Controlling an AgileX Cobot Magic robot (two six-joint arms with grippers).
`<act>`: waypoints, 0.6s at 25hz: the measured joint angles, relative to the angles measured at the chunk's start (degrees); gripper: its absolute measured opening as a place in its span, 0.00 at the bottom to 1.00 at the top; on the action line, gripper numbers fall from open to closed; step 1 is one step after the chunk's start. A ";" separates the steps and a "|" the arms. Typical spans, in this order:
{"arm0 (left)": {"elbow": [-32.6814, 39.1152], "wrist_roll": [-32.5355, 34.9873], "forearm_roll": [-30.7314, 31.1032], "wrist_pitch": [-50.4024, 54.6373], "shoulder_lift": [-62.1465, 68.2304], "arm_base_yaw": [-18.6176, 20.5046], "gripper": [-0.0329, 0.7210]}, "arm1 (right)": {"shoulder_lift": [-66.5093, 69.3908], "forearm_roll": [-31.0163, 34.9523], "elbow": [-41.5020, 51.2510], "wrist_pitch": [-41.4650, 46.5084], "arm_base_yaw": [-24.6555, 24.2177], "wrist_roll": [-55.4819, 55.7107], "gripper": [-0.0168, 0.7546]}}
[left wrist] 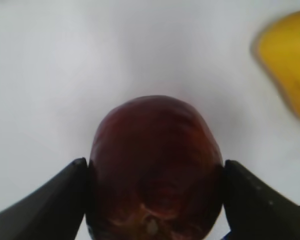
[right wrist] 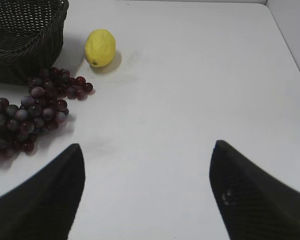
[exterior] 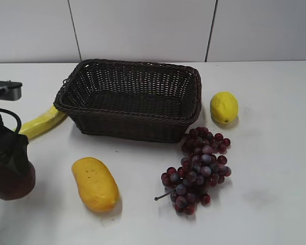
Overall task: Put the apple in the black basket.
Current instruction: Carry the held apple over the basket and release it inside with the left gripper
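Observation:
The dark red-brown apple (exterior: 11, 179) is at the far left edge of the table, under my left arm. In the left wrist view the apple (left wrist: 155, 165) fills the space between my left gripper's fingers (left wrist: 155, 172), which press on both its sides. The black basket (exterior: 130, 97) stands empty at the middle back of the table, up and to the right of the apple; its corner shows in the right wrist view (right wrist: 25, 35). My right gripper (right wrist: 147, 165) is open and empty over bare table, right of the grapes. It is out of the exterior view.
A yellow mango (exterior: 95, 184) lies right of the apple, a banana (exterior: 41, 122) by the basket's left end. A bunch of purple-red grapes (exterior: 199, 168) and a lemon (exterior: 224, 107) lie right of the basket; both show in the right wrist view (right wrist: 25, 115) (right wrist: 100, 47).

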 joint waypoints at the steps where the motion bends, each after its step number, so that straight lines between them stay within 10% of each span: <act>1: -0.95 0.00 -0.22 1.07 -1.05 0.00 0.84 | 0.00 0.00 0.00 0.00 0.00 0.00 0.78; 15: -30.41 0.00 -6.13 5.00 -3.27 -3.30 0.84 | 0.00 0.00 0.00 0.00 0.00 0.00 0.78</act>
